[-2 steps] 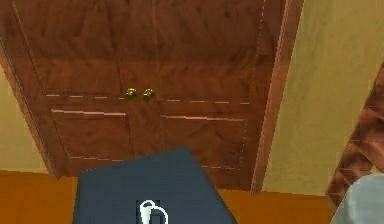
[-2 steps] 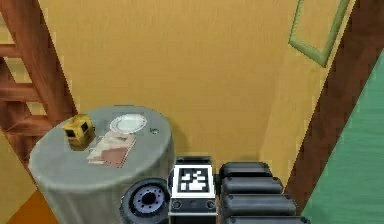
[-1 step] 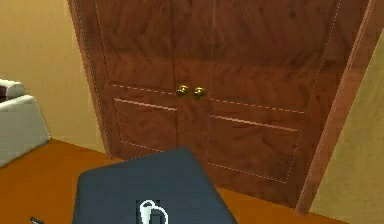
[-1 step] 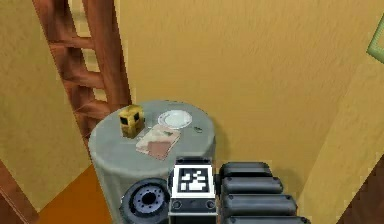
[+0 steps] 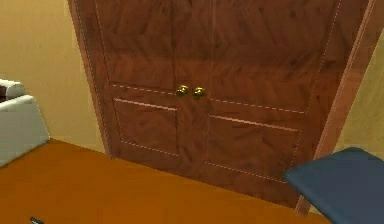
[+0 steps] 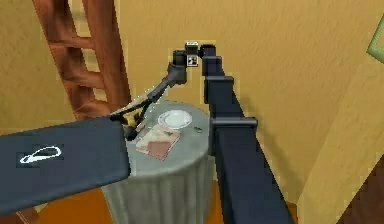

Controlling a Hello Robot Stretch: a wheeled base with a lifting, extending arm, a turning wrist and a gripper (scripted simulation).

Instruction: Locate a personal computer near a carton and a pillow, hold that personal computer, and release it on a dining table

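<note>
**Stretch robot by a closed door, dark slab at its gripper tip**

We see the dark square arm (image 6: 232, 140) reaching out above a round table with a grey cloth. Its gripper (image 6: 128, 113) points thin fingers toward the edge of a dark blue-grey flat slab (image 6: 60, 155), which we take for the personal computer, lid down. The slab overlaps the table's top in view, and the gripper holds it, though we cannot tell how the claw's fingers are set. We judge the placing step is in hand.

Ahead stands a reddish-brown wooden double door (image 5: 200, 60) with brass knobs (image 5: 190, 91). The next move calls for releasing the computer on the round table here.

The slab bears a white oval outline. We read no lettering anywhere.
</note>
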